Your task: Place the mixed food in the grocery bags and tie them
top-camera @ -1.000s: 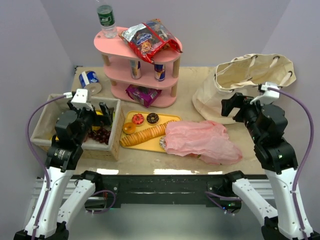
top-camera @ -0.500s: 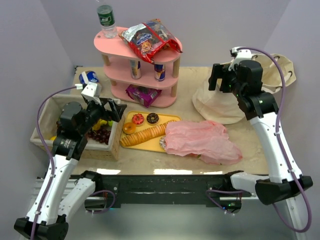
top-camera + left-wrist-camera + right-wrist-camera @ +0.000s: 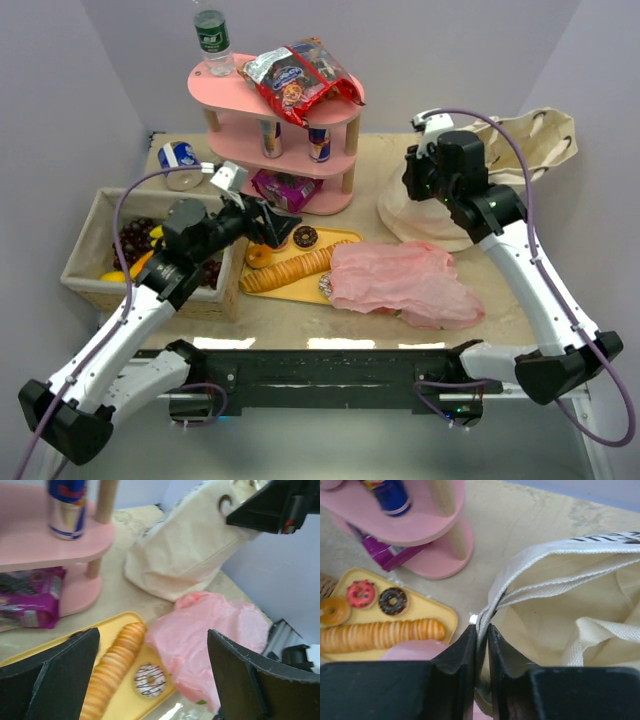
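My right gripper (image 3: 481,630) clamped tight on the rim of the one canvas bag (image 3: 560,630). My left gripper (image 3: 262,222) hung wide open over three doughnuts (image 3: 393,600), with the one pink bag (image 3: 400,280) just to its right.

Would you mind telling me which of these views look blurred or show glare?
Top external view: sharp, glare along the table's near edge. Left wrist view: soft throughout, the drink can smeared. Right wrist view: canvas bag rim crisp, pink shelf slightly blurred.
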Available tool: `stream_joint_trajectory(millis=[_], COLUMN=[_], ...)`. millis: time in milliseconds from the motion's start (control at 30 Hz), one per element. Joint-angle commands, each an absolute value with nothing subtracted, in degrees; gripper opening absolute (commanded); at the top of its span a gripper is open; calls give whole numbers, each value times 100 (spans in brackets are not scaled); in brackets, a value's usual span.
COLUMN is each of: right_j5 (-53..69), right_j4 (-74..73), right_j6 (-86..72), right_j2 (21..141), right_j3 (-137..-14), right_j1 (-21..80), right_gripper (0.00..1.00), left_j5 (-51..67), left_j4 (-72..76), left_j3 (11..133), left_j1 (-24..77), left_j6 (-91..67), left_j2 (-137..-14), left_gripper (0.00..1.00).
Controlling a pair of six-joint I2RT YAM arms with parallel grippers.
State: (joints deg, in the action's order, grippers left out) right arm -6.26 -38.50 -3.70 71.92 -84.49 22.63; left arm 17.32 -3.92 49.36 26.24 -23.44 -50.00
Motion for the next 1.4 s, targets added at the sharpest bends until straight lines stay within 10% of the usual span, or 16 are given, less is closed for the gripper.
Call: stream_joint_trajectory(millis=[0,200,300,433,533,867,1367], right_j5=[-413,-282,-377,-378,-675,-256,-104], right_j4=[-4253,-4412,-4342,-4613,-4833,-3949,-1266], right_j6=[-509,-834,-896,-1063,-1177,-1187,-1459], right_j2=[6926,6619,6522,6539,6626,7741,10159], right_j3=[-8578,-8569,-8534,-8841,-9262,-11012,-12875], right_j1=[2943,3296,3296,3296,3278,3270,3270], right_gripper=[11,7,29,83,97,99,99], left_j5=[1301,1125,1011,757,352,193,-318], left_j4=[649,817,748,134,-631,-1091,-693], left_j3=[5036,5458,5616,6090,6661,8138,7023], left_j1=[3505,4060,4052,4043,3991,2602,2479], left_j6=[-2777,-2839,-2769,-2392,-2049,-1784,-2055], left_j2=[-5475,-5950,-5950,-6047,-6117,-6863,-6223], left_gripper=[93,93,95,98,100,100,100])
